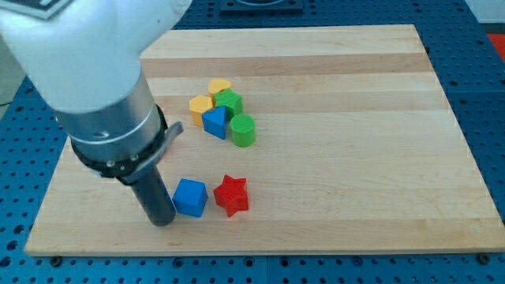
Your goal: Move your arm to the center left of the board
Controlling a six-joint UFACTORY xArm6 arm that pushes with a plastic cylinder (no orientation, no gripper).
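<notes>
Lying flat across most of the view, the wooden board (339,158) showed pale lengthwise grain bands and rested on a blue perforated table (489,118) visible along the right and bottom edges. The arm (87,55), a large white housing with a grey metal collar, entered from the view's top left and descended over the board's left side. The dark rod (154,197) pointed downward, and my tip (162,224) stood on the board at lower left, just beside the left face of the blue cube (189,197); contact could not be confirmed. The arm carried no gripper, so nothing was grasped. The red star (231,196) lay just right of the blue cube, slightly apart from it. Above them, near the board's centre left, five blocks sat clustered in contact: a yellow hexagon (200,106), a yellow heart (218,86), a green block (230,101), a blue block (214,121) and a green cylinder (243,130). No containers were present
</notes>
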